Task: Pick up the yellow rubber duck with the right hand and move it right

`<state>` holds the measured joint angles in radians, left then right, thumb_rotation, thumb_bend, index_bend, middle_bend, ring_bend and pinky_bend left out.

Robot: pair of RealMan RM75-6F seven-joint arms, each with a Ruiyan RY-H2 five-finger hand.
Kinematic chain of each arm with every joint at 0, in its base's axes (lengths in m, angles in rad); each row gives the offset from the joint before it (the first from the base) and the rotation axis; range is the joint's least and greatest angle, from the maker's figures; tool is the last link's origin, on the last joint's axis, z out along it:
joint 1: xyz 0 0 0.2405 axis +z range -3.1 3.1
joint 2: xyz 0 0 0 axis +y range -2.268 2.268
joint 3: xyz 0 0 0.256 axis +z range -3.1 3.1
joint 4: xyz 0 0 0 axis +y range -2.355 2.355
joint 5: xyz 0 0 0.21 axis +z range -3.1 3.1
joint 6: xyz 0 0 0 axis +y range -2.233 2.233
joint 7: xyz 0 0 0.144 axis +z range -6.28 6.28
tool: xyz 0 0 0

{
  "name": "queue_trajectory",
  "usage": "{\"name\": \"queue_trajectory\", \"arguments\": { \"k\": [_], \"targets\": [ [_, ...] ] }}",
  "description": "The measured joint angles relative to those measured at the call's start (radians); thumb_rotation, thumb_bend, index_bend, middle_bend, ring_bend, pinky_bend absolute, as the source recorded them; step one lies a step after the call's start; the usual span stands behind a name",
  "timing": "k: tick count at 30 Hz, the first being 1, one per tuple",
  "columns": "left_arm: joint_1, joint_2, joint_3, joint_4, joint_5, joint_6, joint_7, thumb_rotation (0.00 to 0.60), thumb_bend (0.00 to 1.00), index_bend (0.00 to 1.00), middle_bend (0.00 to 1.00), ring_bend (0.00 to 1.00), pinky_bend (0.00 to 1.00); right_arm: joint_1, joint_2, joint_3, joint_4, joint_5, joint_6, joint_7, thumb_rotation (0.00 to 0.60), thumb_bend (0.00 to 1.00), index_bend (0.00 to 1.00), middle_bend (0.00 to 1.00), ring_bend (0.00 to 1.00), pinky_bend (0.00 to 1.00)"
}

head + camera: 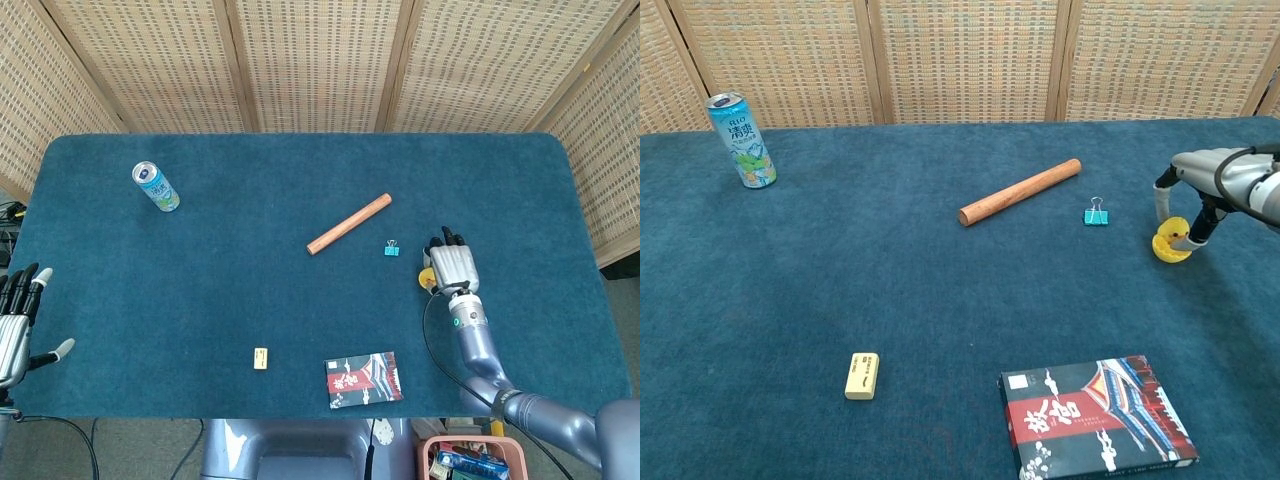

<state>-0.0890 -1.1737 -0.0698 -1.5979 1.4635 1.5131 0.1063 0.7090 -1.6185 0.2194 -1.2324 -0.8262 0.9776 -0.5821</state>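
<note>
The right hand (1198, 195) is at the yellow duck (1170, 243) without gripping it, low over the blue surface (890, 290), right of the clip (1096, 214). The duck looks light, soft and rather slippery; holding its round body seems safest.

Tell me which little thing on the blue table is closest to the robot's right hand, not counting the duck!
The small teal binder clip, just left of the right hand. The wooden stick, cream eraser and drink can all lie farther off.
</note>
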Motion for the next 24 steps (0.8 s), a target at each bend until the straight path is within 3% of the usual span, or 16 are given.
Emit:
{"name": "queue_trajectory", "arguments": {
  "k": [4, 12, 20, 24],
  "targets": [
    [0.0, 0.0, 0.001, -0.001, 0.002, 0.001, 0.0, 0.6, 0.12, 0.0, 0.0, 0.0, 0.0, -0.001, 0.006, -0.006, -0.016, 0.016, -0.008, -0.012, 0.6, 0.21, 0.5, 0.21, 0.0, 0.12],
    [0.0, -0.001, 0.0, 0.0, 0.0, -0.001, -0.001, 0.6, 0.12, 0.0, 0.0, 0.0, 0.0, 0.003, 0.011, -0.001, -0.029, 0.009, 0.014, -0.013, 0.6, 0.21, 0.32, 0.06, 0.0, 0.05],
    [0.001, 0.0, -0.001, 0.001, 0.001, 0.002, -0.006, 0.6, 0.12, 0.0, 0.0, 0.0, 0.0, 0.001, 0.024, 0.001, -0.053, 0.005, 0.032, -0.017, 0.6, 0.21, 0.3, 0.03, 0.0, 0.03],
    [0.0, 0.001, -0.001, 0.002, -0.001, -0.001, -0.008, 0.6, 0.12, 0.0, 0.0, 0.0, 0.0, -0.013, 0.043, 0.003, -0.087, -0.02, 0.059, 0.008, 0.6, 0.21, 0.23, 0.0, 0.0, 0.01]
  ]
}}
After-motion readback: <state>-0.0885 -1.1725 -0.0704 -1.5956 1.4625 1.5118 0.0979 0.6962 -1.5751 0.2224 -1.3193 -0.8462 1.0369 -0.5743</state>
